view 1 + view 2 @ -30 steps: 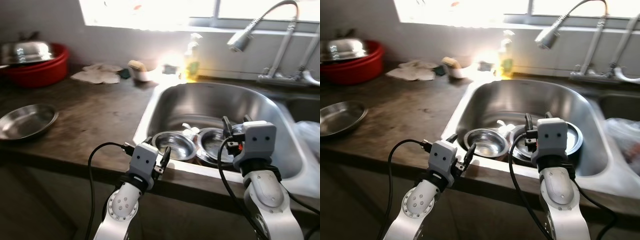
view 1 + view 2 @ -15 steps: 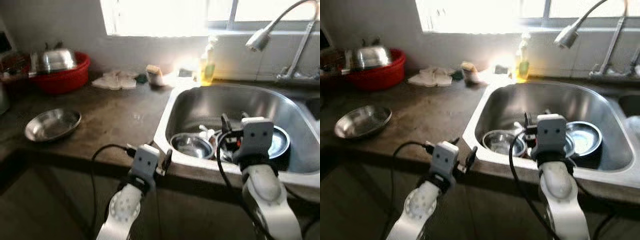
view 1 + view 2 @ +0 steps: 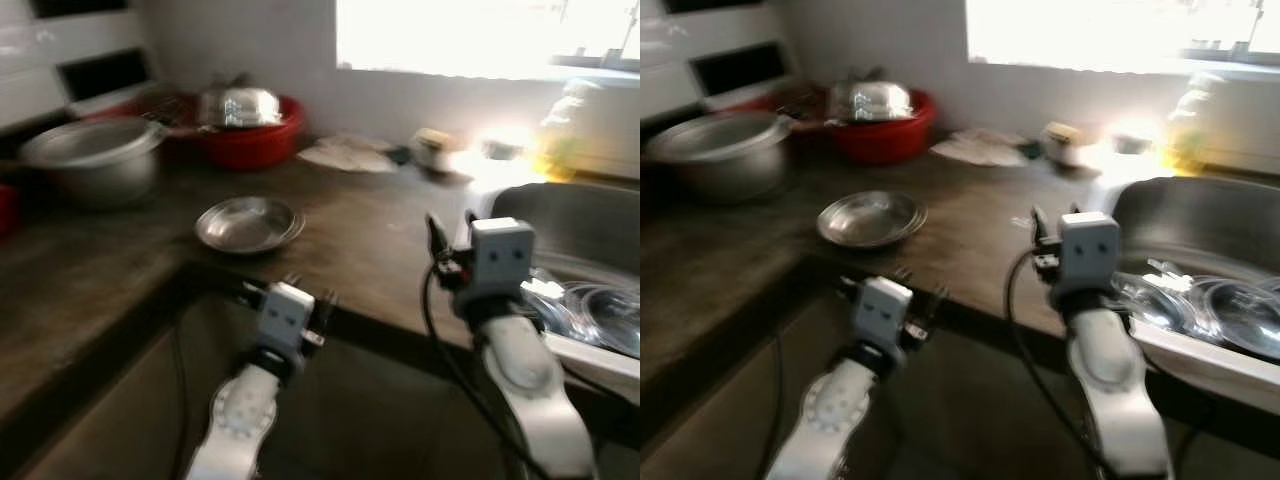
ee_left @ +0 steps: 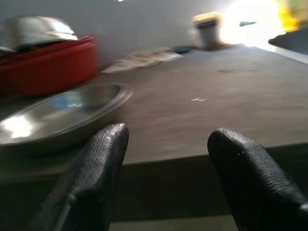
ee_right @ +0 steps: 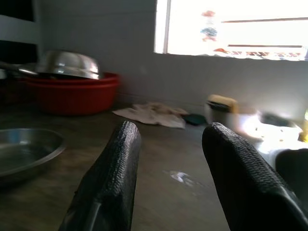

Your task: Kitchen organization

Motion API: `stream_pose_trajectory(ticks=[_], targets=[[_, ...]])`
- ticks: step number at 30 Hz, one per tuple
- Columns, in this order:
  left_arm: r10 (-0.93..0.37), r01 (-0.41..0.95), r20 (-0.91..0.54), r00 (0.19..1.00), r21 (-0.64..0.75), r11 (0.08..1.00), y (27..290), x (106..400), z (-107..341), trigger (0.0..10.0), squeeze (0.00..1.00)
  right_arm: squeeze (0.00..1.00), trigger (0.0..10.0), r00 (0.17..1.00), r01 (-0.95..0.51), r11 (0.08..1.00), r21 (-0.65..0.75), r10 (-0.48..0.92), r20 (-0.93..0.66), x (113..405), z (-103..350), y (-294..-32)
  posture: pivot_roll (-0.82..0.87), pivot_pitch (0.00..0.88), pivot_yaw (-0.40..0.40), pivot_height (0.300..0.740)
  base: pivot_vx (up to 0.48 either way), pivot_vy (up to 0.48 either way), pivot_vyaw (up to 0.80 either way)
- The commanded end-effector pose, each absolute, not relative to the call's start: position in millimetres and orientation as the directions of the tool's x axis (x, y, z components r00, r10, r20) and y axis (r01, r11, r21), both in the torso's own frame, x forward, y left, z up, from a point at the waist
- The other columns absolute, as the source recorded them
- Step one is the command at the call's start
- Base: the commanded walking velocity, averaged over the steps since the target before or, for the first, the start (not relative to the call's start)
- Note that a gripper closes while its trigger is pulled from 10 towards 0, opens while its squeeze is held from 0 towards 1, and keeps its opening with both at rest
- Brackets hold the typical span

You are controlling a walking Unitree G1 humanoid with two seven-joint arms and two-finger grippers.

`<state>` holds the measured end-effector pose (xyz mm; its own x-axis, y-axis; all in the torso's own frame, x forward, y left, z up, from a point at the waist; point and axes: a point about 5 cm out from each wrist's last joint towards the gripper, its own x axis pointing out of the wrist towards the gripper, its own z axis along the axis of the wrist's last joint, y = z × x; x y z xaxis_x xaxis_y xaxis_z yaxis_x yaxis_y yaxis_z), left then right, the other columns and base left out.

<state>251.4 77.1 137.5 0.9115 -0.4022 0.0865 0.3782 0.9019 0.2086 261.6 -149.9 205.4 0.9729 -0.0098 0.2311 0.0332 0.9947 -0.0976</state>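
Note:
A shallow steel dish [image 3: 250,223] lies on the dark counter [image 3: 380,230], left of the sink [image 3: 590,225]. Several steel bowls [image 3: 600,312] sit inside the sink at the right edge. My left gripper [image 3: 308,292] hangs open and empty at the counter's front edge, pointing toward the dish [image 4: 53,115]. My right gripper [image 3: 452,228] is raised higher, open and empty, over the counter near the sink's left rim. Between its fingers [image 5: 115,178] the counter and a cloth appear. The picture is blurred.
A red basin [image 3: 245,135] with a steel lid stands at the back. A large steel pot [image 3: 95,160] sits on the left counter arm. A cloth [image 3: 345,153], a small cup [image 3: 435,150] and a soap bottle [image 3: 562,130] line the wall under the window.
The camera has swung left: the sink slid to the right edge and the pot and left counter came into view. Both grippers stay open and empty.

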Motion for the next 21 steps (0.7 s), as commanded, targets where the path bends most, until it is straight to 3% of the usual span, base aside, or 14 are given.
stream_pose_trajectory(ticks=[1, 6, 12, 18, 21], targets=[[-0.385, 0.355, 0.099, 0.918, 0.230, 0.906, 82, 252, 140, 10.0, 0.00, 0.00, 10.0, 0.962, 0.012, 0.996, -0.092, 0.014, 0.271, 262, 215, -144, 0.16, 0.000, -0.019, 0.740, 0.000, 0.000, 0.80], [-0.375, 0.341, 0.107, 0.921, 0.244, 0.908, 82, 253, 142, 10.0, 0.00, 0.00, 10.0, 0.963, -0.002, 0.997, -0.076, 0.023, 0.268, 265, 217, -143, 0.16, 0.000, -0.021, 0.740, 0.000, 0.000, 0.76], [-0.369, 0.336, 0.098, 0.924, 0.249, 0.908, 82, 254, 140, 10.0, 0.00, 0.00, 10.0, 0.965, -0.011, 0.999, -0.048, 0.024, 0.261, 273, 223, -147, 0.16, 0.000, -0.024, 0.740, 0.339, -0.294, 0.00], [-0.353, 0.324, 0.099, 0.930, 0.229, 0.918, 82, 255, 140, 10.0, 0.00, 0.00, 10.0, 0.976, -0.016, 1.000, -0.023, 0.021, 0.216, 282, 221, -152, 0.16, 0.003, -0.031, 0.740, 0.000, 0.000, 0.00], [-0.348, 0.319, 0.098, 0.932, 0.231, 0.919, 82, 254, 140, 10.0, 0.00, 0.00, 10.0, 0.994, -0.017, 1.000, -0.011, 0.018, 0.107, 292, 211, -154, 0.16, 0.008, -0.033, 0.740, 0.000, 0.000, 0.00]])
